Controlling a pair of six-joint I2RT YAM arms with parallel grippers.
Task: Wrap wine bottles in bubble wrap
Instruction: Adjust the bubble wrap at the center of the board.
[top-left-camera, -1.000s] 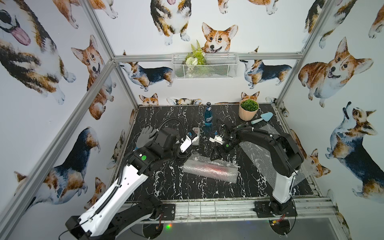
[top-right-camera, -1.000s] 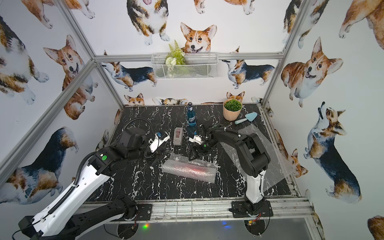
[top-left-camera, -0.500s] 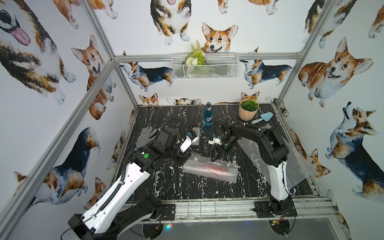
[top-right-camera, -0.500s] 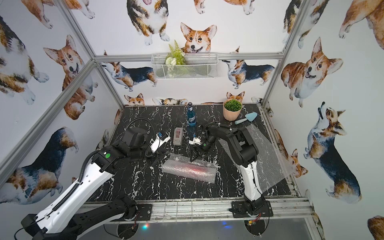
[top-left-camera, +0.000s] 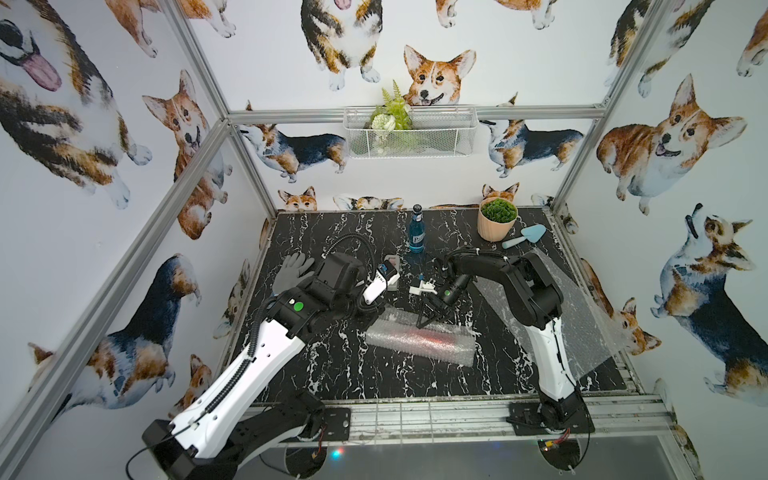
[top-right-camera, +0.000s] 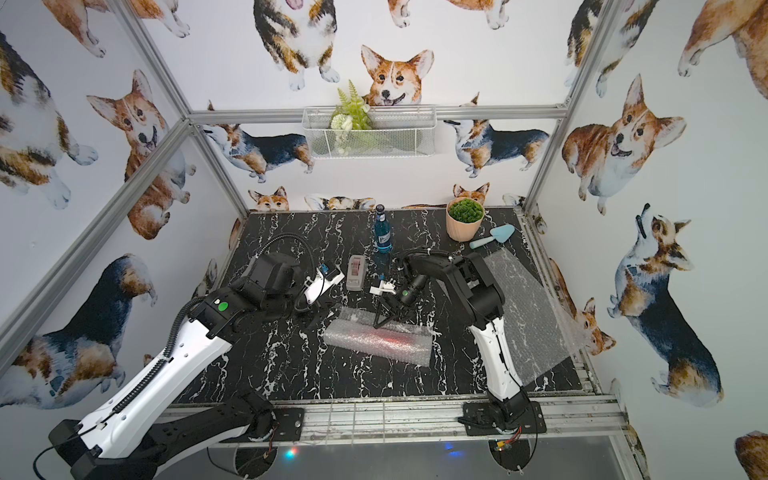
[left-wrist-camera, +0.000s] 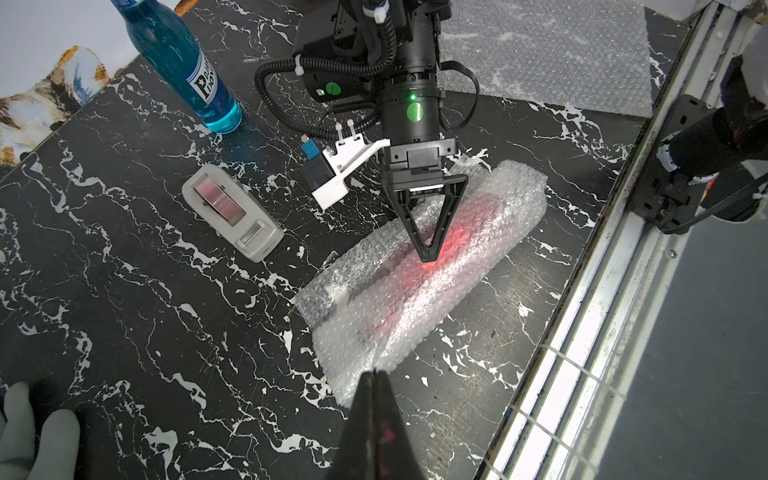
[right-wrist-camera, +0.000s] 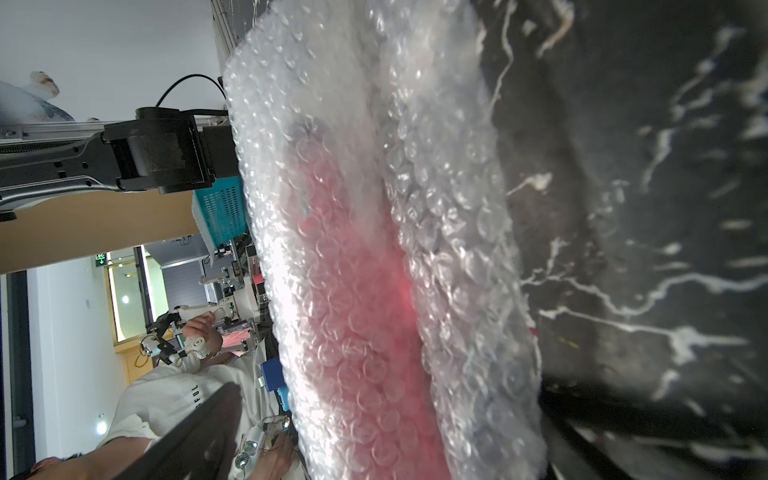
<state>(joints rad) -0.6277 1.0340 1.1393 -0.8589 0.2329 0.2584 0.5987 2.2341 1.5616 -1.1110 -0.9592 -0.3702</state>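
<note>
1. Farthest left, a grey glove (top-left-camera: 293, 272) lies flat on the black marbled bench (top-left-camera: 332, 374), close to its left edge and just behind the left arm.
2. Next, the left pincer (left-wrist-camera: 375, 372) is clenched on nothing, its fingers pressed together. In the left wrist view its tip hangs at one end of the wrapped bundle; whether it touches the film cannot be told.
3. Beyond it, a grey tape dispenser (top-right-camera: 356, 272) holding a reddish roll rests on the bench, behind the bundle and near the standing bottle.
4. At rear centre, the blue wine bottle (top-left-camera: 417, 232), dark-capped and white-labelled, stands upright and unwrapped.
5. At mid-bench, the red-pink bottle (right-wrist-camera: 357, 316) lies on its side, rolled inside a sheet of bubble wrap (top-left-camera: 419, 340). It shows only as a red glow through the film.
6. Over that bundle, the right pincer (top-left-camera: 428, 323) points down, released, its jaws spread wide. In the right wrist view the bundle lies between its fingers, which grip nothing.
7. At rear right, a peach pot of green plant (top-left-camera: 496, 220) stands with a pale-blue trowel (top-left-camera: 525, 236) just beside it.
8. Far right, the second sheet (top-left-camera: 582, 324) lies along the bench's right side, partly beneath the right arm. Its outer edge rises past the bench edge toward the wall.
</note>
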